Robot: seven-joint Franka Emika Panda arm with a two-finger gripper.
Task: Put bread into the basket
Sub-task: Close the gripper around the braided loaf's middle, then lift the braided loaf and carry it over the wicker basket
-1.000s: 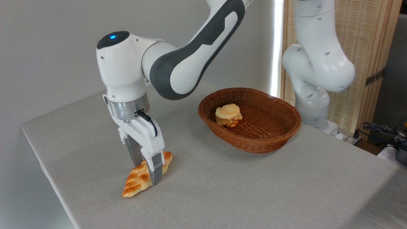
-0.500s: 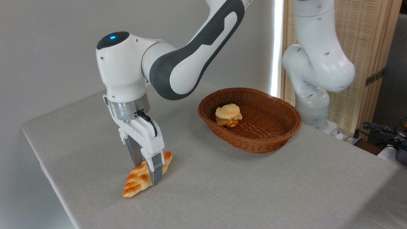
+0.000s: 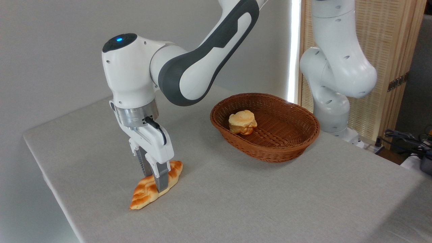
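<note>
The bread (image 3: 143, 195), a golden-orange braided loaf with pointed ends, lies on the grey table near the front left edge. My gripper (image 3: 155, 181) points straight down over its middle, with one finger on each long side pressed against the loaf, so it is shut on the bread. The loaf's left tip still rests on the table. The brown wicker basket (image 3: 270, 156) stands to the right and further back, well apart from the gripper.
A small pale round bun (image 3: 242, 122) sits in the left part of the basket. A second white robot arm rises behind the basket. The table's left edge (image 3: 50, 184) runs close to the loaf. Cables lie at the far right.
The two fingers have drawn together onto the loaf's sides; a second ago they stood wider apart around it. The arm and the loaf have hardly shifted.
</note>
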